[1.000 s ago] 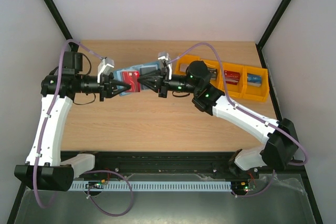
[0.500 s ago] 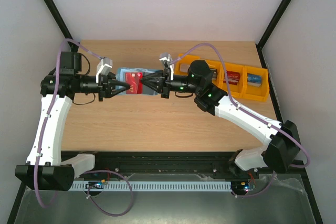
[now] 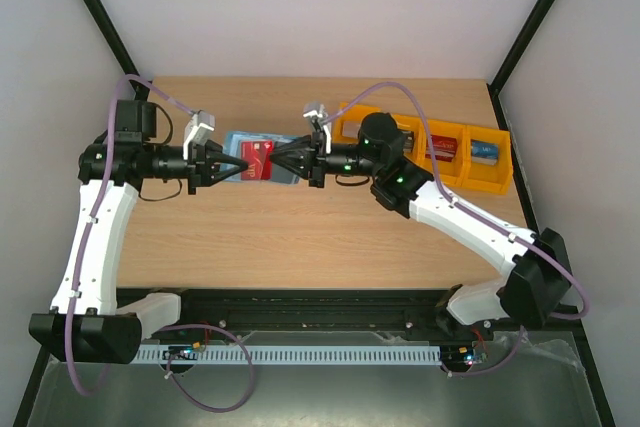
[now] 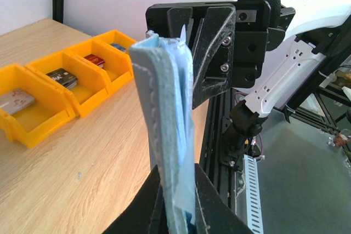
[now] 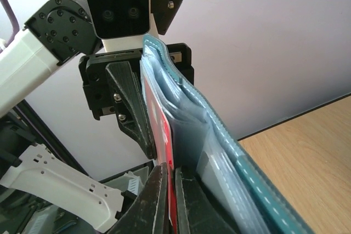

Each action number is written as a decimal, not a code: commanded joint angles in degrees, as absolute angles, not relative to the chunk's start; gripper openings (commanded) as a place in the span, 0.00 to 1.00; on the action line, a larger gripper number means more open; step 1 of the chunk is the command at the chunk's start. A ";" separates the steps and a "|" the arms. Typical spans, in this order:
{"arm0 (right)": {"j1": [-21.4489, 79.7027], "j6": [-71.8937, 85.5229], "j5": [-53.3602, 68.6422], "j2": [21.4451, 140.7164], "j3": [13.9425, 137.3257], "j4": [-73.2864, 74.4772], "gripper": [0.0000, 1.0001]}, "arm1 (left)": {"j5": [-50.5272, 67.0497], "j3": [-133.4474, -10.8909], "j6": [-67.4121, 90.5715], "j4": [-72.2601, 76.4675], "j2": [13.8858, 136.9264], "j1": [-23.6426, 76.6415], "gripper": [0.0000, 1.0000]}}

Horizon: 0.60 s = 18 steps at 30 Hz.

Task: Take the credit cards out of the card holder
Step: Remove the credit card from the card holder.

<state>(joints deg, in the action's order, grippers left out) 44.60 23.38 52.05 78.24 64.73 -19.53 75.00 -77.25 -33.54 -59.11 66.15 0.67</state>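
Over the bare front of the tabletop (image 3: 300, 237), the two hands meet at the card holder (image 3: 238, 139), which is held on edge between them. The left hand (image 3: 240, 165) is clamped on its left end. The right hand (image 3: 281, 159) is pinched together on the red credit card (image 3: 259, 158) in its pocket. Farther back, orange bins (image 3: 450, 179) hold loose cards (image 3: 441, 144), and the right arm (image 3: 440, 209) partly hides them.

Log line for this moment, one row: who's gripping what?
left gripper: shut on card holder | right gripper: shut on red card | red card: not yet out of holder | orange bins: hold cards
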 commanded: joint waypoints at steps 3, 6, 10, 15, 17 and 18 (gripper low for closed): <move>46.13 26.02 51.88 81.10 65.19 -23.81 0.11 | 77.95 -76.72 -34.94 -59.16 65.83 0.18 0.02; 46.89 26.94 52.64 82.01 65.02 -26.29 0.11 | 78.37 -76.86 -35.98 -59.92 65.83 0.09 0.02; 46.96 28.91 54.74 81.71 63.66 -30.55 0.02 | 78.63 -76.91 -36.28 -60.05 65.83 -0.12 0.02; 45.25 27.85 54.27 79.31 61.91 -29.96 0.02 | 79.40 -76.25 -35.37 -59.24 65.67 -0.72 0.20; 44.42 26.56 53.77 78.41 61.54 -27.76 0.02 | 79.47 -76.09 -35.40 -59.16 65.57 -0.98 0.19; 44.05 25.85 53.38 77.92 61.45 -26.60 0.02 | 79.53 -76.08 -35.40 -59.24 65.52 -1.07 0.17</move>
